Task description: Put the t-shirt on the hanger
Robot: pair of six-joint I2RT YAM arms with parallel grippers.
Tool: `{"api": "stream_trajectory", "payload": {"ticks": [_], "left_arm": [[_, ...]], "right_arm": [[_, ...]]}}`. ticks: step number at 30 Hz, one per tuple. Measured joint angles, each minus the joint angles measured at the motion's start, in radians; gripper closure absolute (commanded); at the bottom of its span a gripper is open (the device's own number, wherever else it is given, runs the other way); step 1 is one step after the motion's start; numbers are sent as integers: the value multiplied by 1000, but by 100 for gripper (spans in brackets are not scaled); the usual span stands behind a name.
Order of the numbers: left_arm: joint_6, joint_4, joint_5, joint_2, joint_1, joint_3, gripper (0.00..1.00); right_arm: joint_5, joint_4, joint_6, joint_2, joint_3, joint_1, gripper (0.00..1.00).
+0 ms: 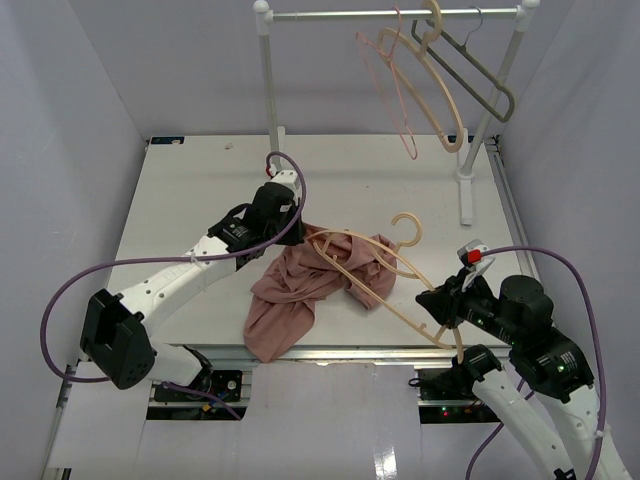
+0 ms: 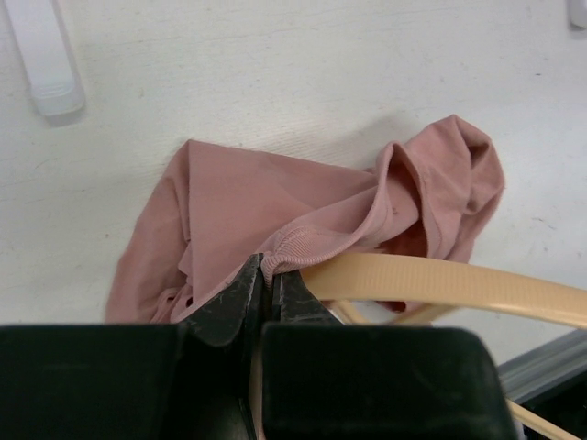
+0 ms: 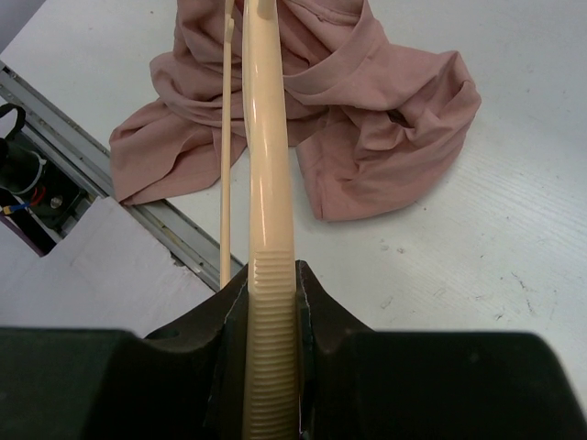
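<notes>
My left fingers (image 2: 249,280) pinch the t-shirt (image 1: 300,290) collar, right fingers (image 3: 307,289) clamp the hanger (image 3: 269,183) end; the shirt lies heaped on the tabletop (image 1: 200,200), draped over one hanger arm. I'd hold the collar taut and slide the arm through slowly

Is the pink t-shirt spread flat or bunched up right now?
Bunched up: the t-shirt lies in crumpled folds on the table, the hanger running into them.

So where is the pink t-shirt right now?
From above, the t-shirt lies crumpled at the near edge of the table, about midway across, bunched around one arm of the beige hanger. The left hand pinches its collar.
</notes>
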Motion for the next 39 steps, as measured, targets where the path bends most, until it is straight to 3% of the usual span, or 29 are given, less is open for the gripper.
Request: {"api": "stream_trajectory", "payload": {"ticks": [20,34,39], "left_arm": [[82,8,243,-99,5,5,100],[173,-75,370,-152,7,210,100],[194,-79,485,-161,7,217,100]], "right_arm": [[-62,125,-90,83,-6,0,92],[-205,381,-157,144,-142,-3,92],[-235,556,-136,142,-226,-2,92]]}}
